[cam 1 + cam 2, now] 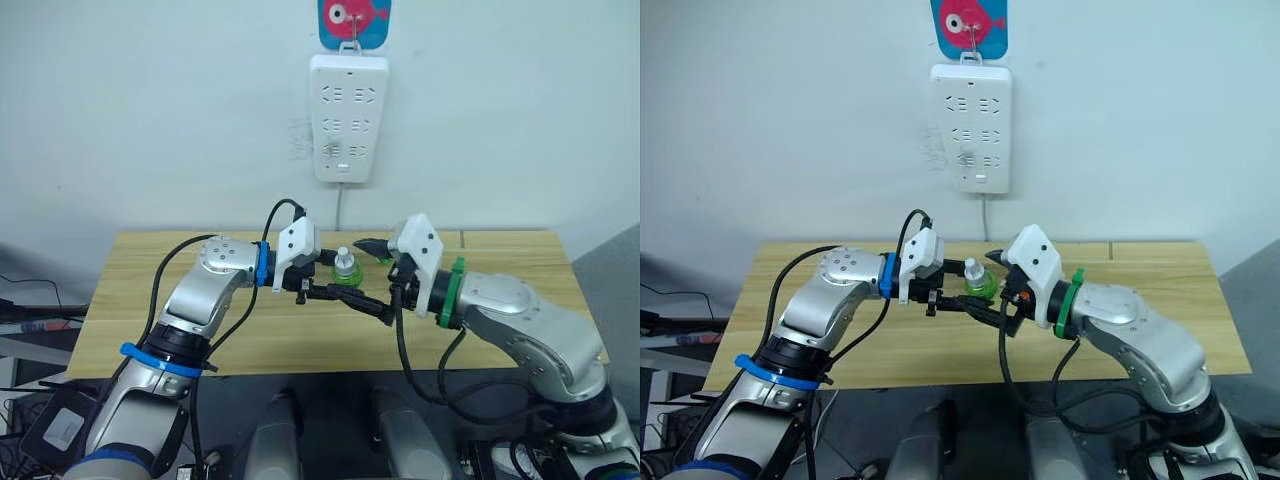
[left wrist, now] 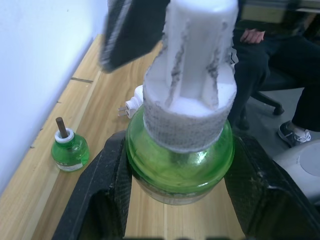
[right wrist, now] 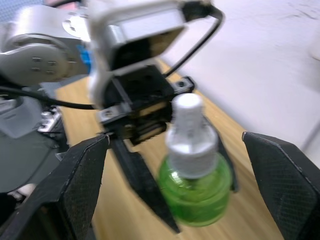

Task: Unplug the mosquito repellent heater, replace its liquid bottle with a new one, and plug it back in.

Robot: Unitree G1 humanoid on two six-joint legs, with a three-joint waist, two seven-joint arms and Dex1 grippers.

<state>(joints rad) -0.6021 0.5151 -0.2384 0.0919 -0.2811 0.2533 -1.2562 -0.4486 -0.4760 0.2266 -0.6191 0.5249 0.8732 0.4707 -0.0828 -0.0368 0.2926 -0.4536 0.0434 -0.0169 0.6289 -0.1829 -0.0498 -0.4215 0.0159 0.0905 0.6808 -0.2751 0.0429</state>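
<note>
My left gripper (image 1: 343,287) is shut on a green liquid bottle (image 1: 346,270) with a white cap (image 2: 197,60), held upright above the table. My right gripper (image 3: 175,139) is open, one finger on each side of that cap without touching it. One of its fingers (image 2: 131,30) shows beside the cap in the left wrist view. The mosquito repellent heater (image 2: 134,106), white with plug prongs, lies on the table behind the held bottle. A second green bottle (image 2: 70,150) with a bare brown wick stands on the table near the wall.
A white multi-socket power strip (image 1: 348,118) hangs on the wall above the table's far edge, under a fish-shaped hook (image 1: 354,20). The wooden table (image 1: 140,300) has bare room at left and right. A seated person's legs (image 2: 280,60) are beyond the table's end.
</note>
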